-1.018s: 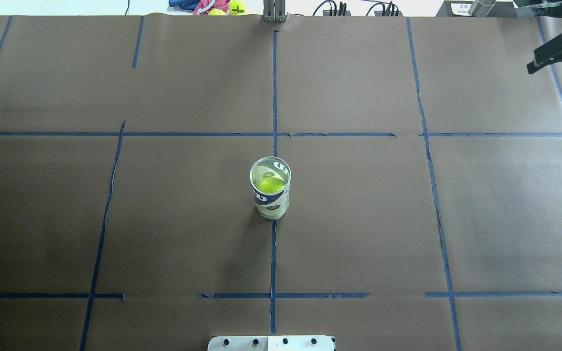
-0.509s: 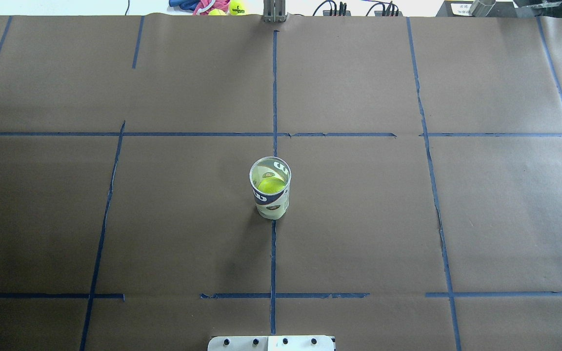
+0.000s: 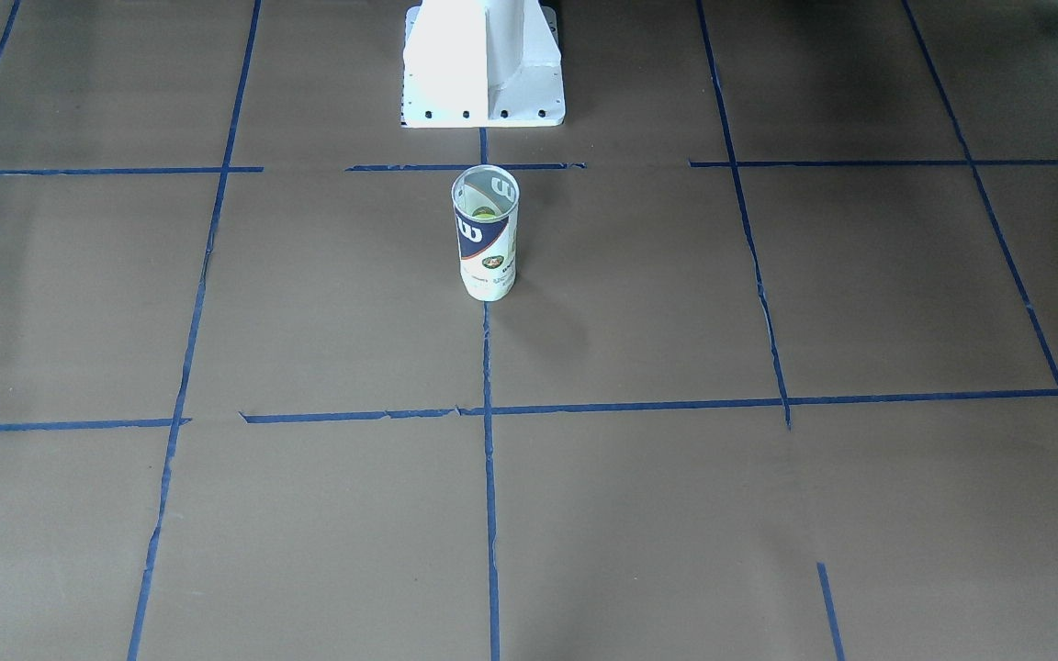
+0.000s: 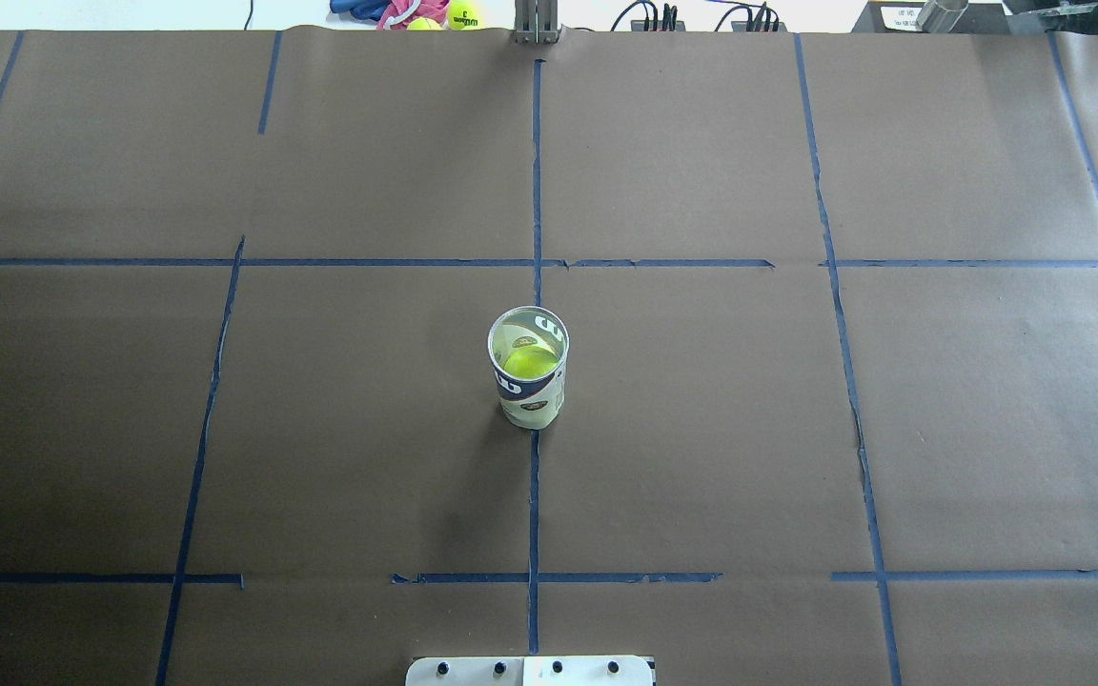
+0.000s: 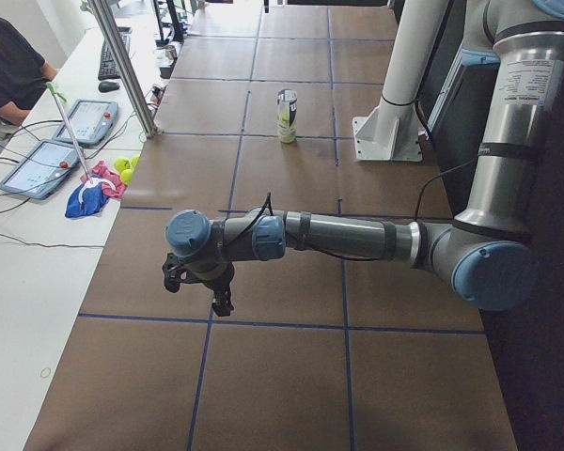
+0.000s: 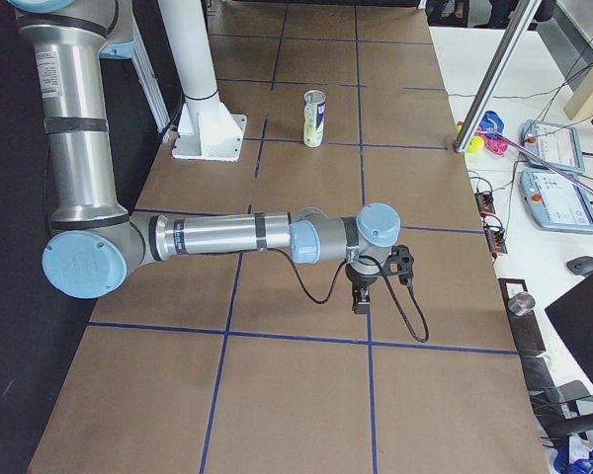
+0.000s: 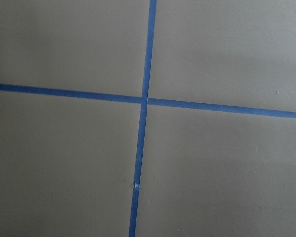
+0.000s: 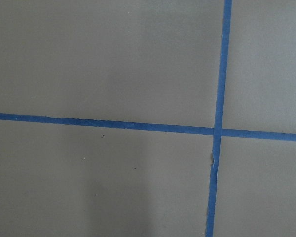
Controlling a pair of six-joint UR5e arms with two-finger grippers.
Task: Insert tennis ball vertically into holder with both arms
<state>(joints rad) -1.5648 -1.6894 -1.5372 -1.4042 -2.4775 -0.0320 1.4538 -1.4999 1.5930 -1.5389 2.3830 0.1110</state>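
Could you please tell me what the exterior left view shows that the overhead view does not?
Only exterior left: the left arm stretched out low, its gripper, and a person at the top left. Only overhead: a clear look at the ball, down inside the open-topped can. Both: the can standing upright and the white base.

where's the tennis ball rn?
In the overhead view, the tennis ball sits down inside the upright holder. The holder stands mid-table on the centre blue tape line, ahead of the white pedestal base.
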